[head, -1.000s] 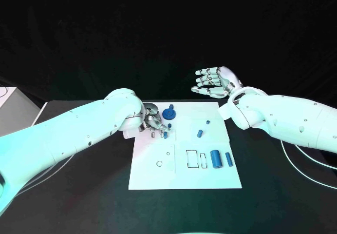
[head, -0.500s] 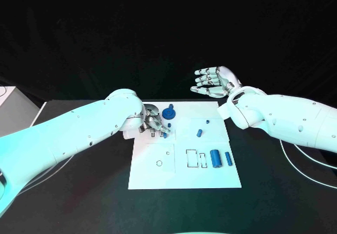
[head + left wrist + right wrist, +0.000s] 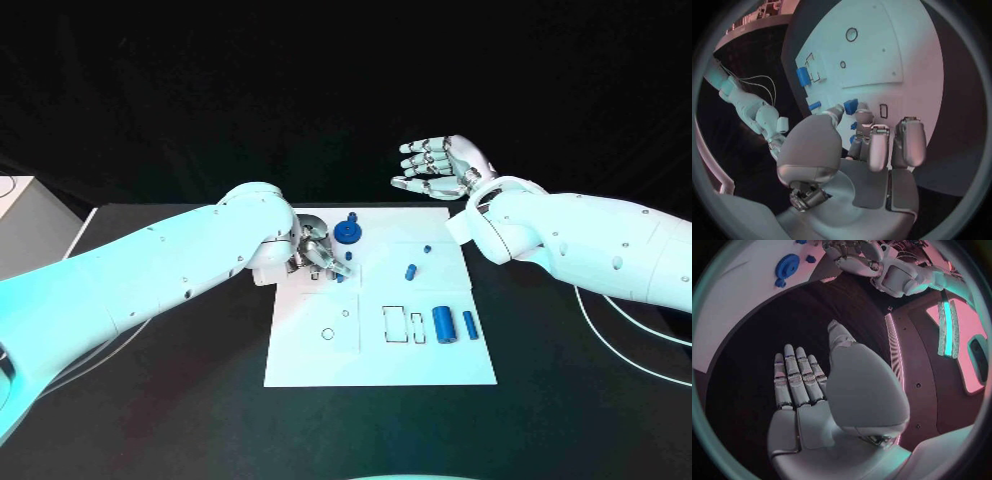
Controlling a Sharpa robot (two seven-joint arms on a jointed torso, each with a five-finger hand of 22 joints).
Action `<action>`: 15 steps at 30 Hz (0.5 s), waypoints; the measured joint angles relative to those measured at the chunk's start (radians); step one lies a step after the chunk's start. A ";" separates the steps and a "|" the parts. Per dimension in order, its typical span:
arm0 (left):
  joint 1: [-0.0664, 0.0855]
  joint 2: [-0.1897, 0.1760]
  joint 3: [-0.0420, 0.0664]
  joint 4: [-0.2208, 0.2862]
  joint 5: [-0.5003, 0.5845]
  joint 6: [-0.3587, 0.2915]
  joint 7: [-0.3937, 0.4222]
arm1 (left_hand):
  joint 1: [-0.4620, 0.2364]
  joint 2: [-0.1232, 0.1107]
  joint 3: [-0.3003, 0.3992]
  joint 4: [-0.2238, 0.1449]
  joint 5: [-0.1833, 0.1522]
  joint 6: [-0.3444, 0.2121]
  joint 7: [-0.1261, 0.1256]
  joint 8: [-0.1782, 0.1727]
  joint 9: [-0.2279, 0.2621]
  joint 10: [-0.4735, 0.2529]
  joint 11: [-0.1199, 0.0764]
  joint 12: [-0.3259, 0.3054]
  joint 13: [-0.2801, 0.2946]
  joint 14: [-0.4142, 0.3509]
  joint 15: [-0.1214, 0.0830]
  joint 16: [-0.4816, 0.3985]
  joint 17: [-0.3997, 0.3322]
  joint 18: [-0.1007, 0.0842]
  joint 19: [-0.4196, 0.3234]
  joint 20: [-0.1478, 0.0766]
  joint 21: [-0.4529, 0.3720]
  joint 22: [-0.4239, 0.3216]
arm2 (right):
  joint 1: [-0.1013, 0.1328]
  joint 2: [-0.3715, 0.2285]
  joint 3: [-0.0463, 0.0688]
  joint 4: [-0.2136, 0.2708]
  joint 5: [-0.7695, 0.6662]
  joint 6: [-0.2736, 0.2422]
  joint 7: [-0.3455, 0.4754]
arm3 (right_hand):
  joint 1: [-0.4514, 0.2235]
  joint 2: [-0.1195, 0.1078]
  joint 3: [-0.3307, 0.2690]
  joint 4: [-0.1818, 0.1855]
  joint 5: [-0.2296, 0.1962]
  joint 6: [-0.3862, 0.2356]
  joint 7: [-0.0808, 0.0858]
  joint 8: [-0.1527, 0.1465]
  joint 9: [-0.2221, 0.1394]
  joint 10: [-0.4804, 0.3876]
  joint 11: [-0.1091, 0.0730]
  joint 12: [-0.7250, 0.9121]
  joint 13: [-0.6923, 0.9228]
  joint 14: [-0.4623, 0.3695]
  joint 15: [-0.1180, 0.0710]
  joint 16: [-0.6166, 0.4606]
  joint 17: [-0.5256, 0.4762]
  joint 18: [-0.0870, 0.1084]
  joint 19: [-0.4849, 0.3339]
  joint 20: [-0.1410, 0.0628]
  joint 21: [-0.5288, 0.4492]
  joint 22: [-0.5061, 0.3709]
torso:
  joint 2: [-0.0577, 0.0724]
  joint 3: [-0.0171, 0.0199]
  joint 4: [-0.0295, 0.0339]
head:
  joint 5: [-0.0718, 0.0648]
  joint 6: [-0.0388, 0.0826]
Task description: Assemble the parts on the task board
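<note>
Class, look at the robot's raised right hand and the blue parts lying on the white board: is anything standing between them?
Nothing visible does. The right hand hangs open above the table beyond the task board; only open air separates it from the nearest loose blue part.

A: Anything moved since a second ago?
B: Left hand shifted slightly toward the board's middle, fingers now further over the task board, small blue part at its fingertips.
A: Right side?
B: No change. Loose parts didn't move either.
</note>
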 measured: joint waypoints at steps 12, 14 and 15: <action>0.000 0.000 0.000 0.002 0.014 0.001 0.000 | 0.035 -0.011 0.074 -0.001 0.000 -0.011 -0.004 0.004 0.025 -0.014 0.000 -0.017 -0.017 0.000 0.000 -0.004 0.000 0.000 -0.015 0.000 -0.004 -0.012 | 0.000 0.004 0.000 -0.003 0.000 0.000 -0.004 | 0.000 0.000 0.000 0.000 0.000 0.000 0.000 0.000 0.000 0.000 0.000 0.000 0.000 0.000 0.000 0.000 -0.001 0.000 0.000 0.000 0.000 -0.001 | 0.000 0.0003 0.0002 | 0.001 0.001; 0.000 0.000 0.000 0.002 0.018 0.001 0.000 | 0.041 -0.018 0.104 -0.001 0.000 -0.012 -0.005 0.004 0.033 -0.020 -0.001 -0.020 -0.021 0.000 0.000 -0.004 0.000 0.000 -0.015 0.000 -0.004 -0.012 | 0.000 0.004 0.000 -0.003 0.000 0.001 -0.005 | 0.000 0.000 0.000 0.000 0.000 0.007 0.000 0.000 0.000 0.000 0.000 0.000 0.000 0.000 0.000 0.000 -0.001 0.000 0.000 0.000 0.000 -0.002 | 0.000 0.0008 0.0001 | 0.001 0.001; 0.000 0.000 0.000 0.002 0.020 0.001 0.000 | 0.045 -0.022 0.113 -0.001 0.000 -0.015 -0.007 0.004 0.035 -0.022 0.000 -0.020 -0.023 0.000 0.000 -0.004 0.000 0.000 -0.015 0.000 -0.004 -0.013 | 0.000 0.004 0.000 -0.003 0.000 0.001 -0.005 | 0.000 0.000 0.000 0.000 0.000 0.007 0.000 0.000 0.000 0.000 0.000 0.000 0.000 0.000 0.000 0.000 -0.001 0.000 0.000 0.000 0.000 -0.002 | 0.000 0.0009 0.0001 | 0.001 0.001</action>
